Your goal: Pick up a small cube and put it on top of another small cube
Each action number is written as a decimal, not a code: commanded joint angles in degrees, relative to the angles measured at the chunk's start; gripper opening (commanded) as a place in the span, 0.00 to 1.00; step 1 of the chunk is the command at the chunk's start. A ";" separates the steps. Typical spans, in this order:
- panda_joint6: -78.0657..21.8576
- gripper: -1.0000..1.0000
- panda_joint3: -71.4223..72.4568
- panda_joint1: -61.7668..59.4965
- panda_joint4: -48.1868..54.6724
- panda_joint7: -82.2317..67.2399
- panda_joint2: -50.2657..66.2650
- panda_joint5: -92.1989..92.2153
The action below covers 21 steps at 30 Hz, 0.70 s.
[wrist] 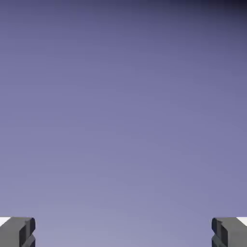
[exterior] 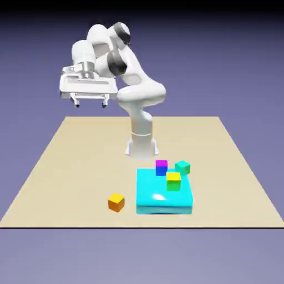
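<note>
Arm [exterior: 130,83] is folded up high over the far left of the table [exterior: 66,161] as the exterior view shows it. Gripper [exterior: 90,104] hangs well above the surface, fingers spread wide, nothing between them. In the hand view the two grey fingertips [wrist: 17,232] sit at the bottom corners, far apart, with only plain backdrop past them.

Orange cube [exterior: 116,202], yellow top, sits on the table just left of the cyan slab [exterior: 164,194], near the front edge, not touching it. Green cube [exterior: 173,181], yellow top, rests on the slab toward its back right. Blue-magenta cube [exterior: 161,167] is at the slab's back edge. Teal cube [exterior: 183,167] is just right of that, by the slab's back right corner. Gripper is well apart from all the cubes.
</note>
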 commanded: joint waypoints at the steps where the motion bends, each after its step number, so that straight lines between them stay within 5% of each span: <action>1: -0.42 0.50 -2.08 1.05 0.31 -1.60 -0.79 -0.50; 21: -8.77 0.50 -43.61 22.01 6.50 -33.55 -16.65 -10.43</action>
